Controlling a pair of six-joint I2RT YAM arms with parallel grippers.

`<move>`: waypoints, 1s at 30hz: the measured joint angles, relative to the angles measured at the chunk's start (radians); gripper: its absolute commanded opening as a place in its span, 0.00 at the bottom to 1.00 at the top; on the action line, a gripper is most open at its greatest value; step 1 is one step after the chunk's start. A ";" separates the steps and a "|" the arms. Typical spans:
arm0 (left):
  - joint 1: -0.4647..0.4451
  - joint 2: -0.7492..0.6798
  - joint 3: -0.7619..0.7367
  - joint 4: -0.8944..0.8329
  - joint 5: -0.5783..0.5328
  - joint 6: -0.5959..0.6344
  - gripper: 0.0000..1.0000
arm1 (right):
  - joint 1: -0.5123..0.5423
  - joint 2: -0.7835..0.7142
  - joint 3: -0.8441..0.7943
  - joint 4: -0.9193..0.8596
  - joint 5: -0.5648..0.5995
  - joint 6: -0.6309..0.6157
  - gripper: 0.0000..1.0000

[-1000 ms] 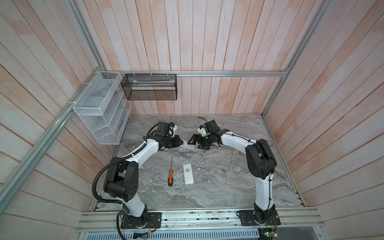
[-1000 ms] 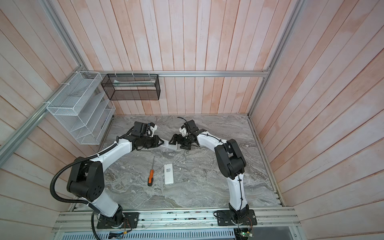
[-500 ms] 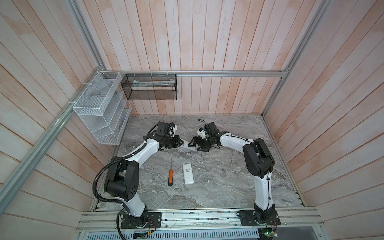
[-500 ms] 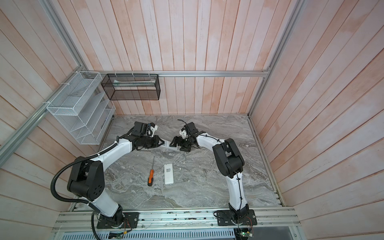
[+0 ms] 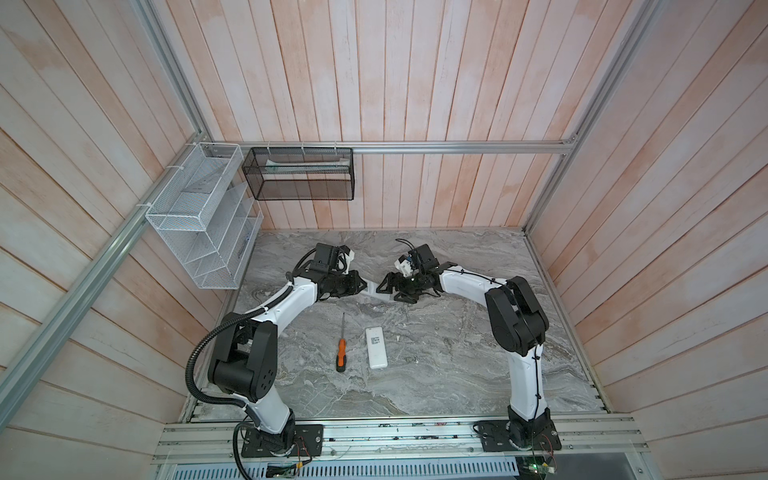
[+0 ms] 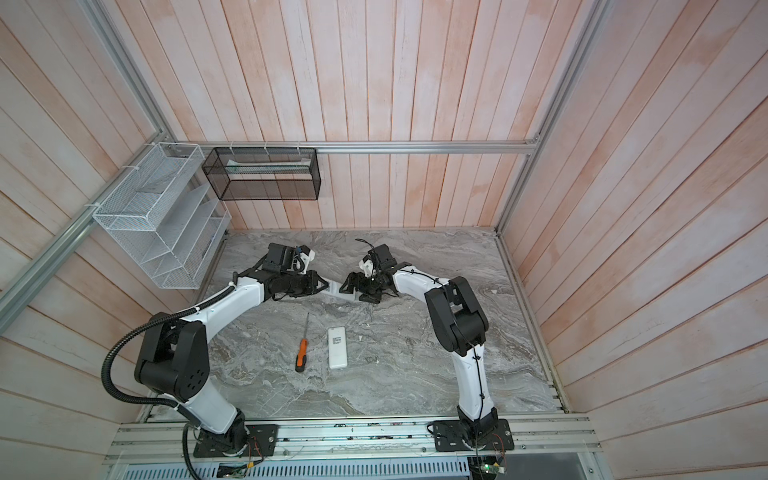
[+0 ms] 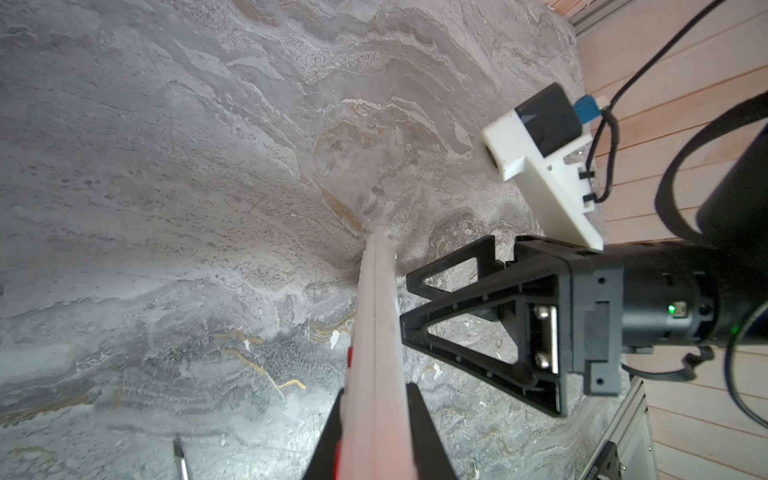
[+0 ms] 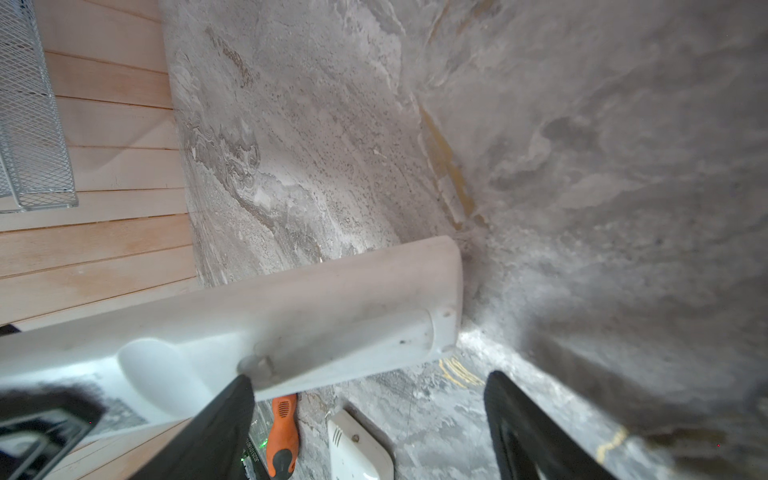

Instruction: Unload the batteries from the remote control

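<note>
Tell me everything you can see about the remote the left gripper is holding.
The held remote is a slim white bar, plastic-looking and scuffed, with a side seam, a thumb dip and a closed back cover. The left gripper clamps one end, above the back of the marble table. One finger of the open right gripper seems to touch its cover edge.

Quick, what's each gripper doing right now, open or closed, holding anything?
Left gripper: closed on the lifted white remote.
Right gripper: open, beside that remote, gripping nothing.
</note>
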 measured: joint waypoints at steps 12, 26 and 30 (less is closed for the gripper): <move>0.006 0.002 -0.003 0.005 0.007 0.000 0.00 | -0.005 0.018 0.021 0.000 -0.011 0.016 0.83; 0.008 0.002 -0.009 0.014 0.015 -0.004 0.00 | -0.004 0.024 0.043 -0.023 0.003 0.019 0.79; 0.010 0.003 -0.013 0.027 0.011 -0.011 0.00 | 0.012 0.043 0.118 -0.109 0.062 -0.008 0.78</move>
